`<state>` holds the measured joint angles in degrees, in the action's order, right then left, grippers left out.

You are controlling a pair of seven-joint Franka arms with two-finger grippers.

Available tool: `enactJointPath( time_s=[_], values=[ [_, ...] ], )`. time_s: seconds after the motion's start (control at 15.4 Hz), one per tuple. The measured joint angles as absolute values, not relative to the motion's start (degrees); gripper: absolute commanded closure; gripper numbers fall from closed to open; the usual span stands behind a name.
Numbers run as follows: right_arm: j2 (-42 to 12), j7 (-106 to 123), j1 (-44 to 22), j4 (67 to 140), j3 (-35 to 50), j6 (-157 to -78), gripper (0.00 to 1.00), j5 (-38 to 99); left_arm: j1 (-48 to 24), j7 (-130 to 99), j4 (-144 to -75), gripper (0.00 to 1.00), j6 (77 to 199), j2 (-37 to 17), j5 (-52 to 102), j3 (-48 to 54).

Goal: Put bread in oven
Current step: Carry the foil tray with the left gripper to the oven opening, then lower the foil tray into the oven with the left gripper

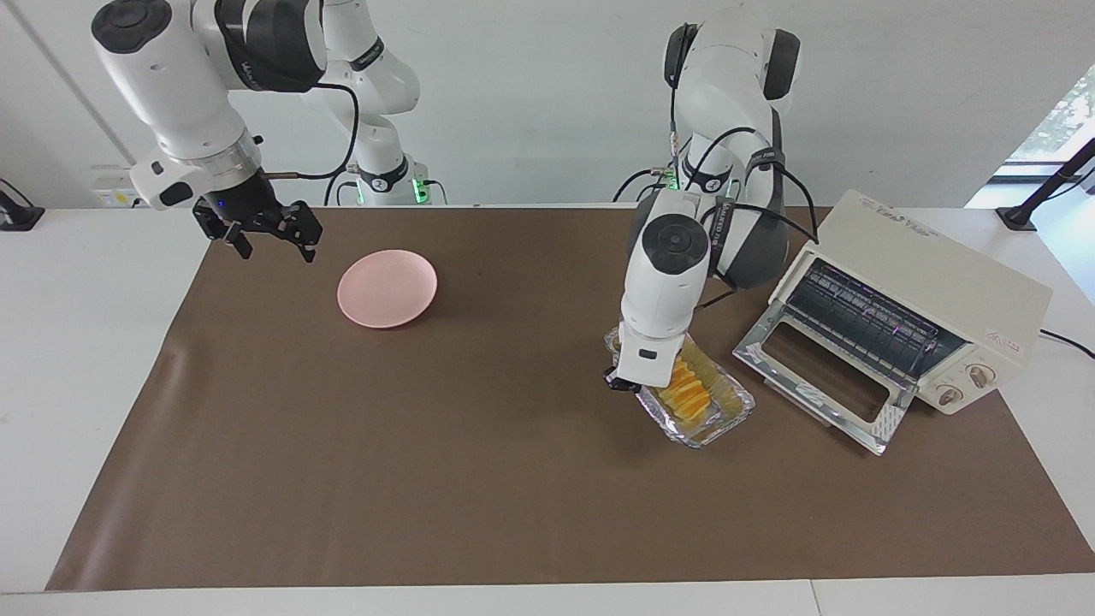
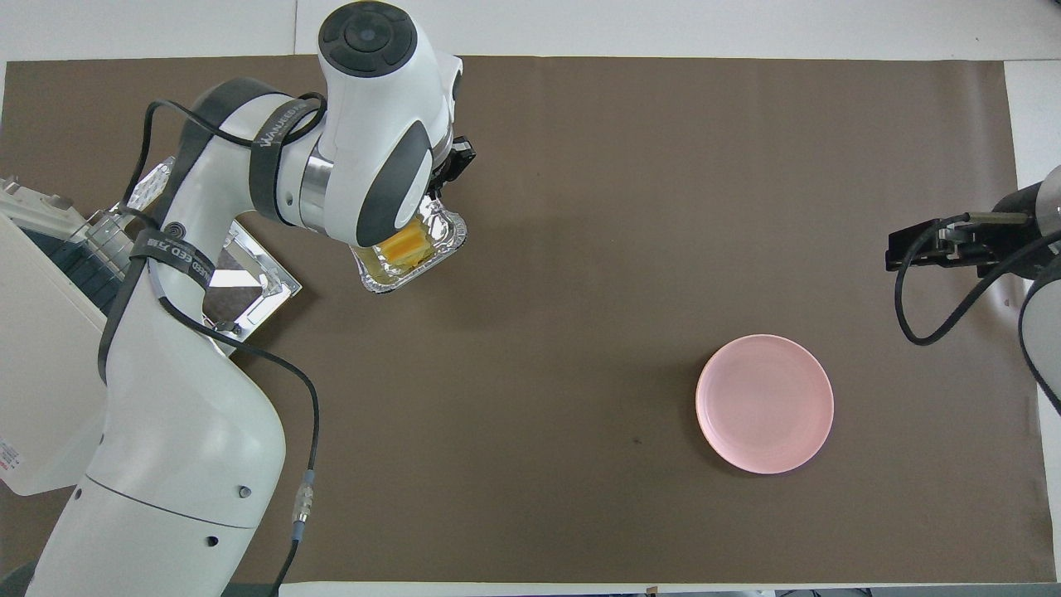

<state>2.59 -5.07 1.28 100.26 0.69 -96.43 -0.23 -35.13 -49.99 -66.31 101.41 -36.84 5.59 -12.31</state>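
Observation:
The bread [image 1: 684,392] [image 2: 404,243], golden with orange ridges, lies in a silver foil tray [image 1: 723,411] [image 2: 443,240]. My left gripper [image 1: 627,385] [image 2: 449,170] is shut on the tray's rim and holds it well above the mat, close to the oven's lowered glass door [image 1: 813,370] [image 2: 244,286]. The cream-white oven [image 1: 932,287] [image 2: 41,373] stands open at the left arm's end of the table, its wire rack showing. My right gripper [image 1: 269,233] [image 2: 916,247] waits open over the mat's edge at the right arm's end, holding nothing.
A pink plate [image 1: 387,287] [image 2: 764,404] sits bare on the brown mat [image 1: 385,479] toward the right arm's end. The left arm's elbow hangs over the oven door in the overhead view.

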Motion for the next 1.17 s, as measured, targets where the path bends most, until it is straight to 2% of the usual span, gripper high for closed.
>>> enactJointPath(
  time_s=[0.39, 0.85, 1.17],
  values=[
    [2.6, -5.1, 1.3, 100.3, 0.7, -96.4, 0.0, -0.2, -28.7, -51.9, -67.2, 1.0, 96.7, -36.5, 5.6, -15.9],
    [2.6, -5.1, 1.3, 100.3, 0.7, -96.4, 0.0, -0.2, -20.4, -47.5, -67.8, 1.0, 96.6, -36.4, 3.5, -17.8],
    [2.6, -5.1, 1.3, 100.3, 0.7, -96.4, 0.0, -0.2, -17.6, -42.5, -73.2, 1.0, 96.2, -34.4, 2.9, -18.5]
  ],
)
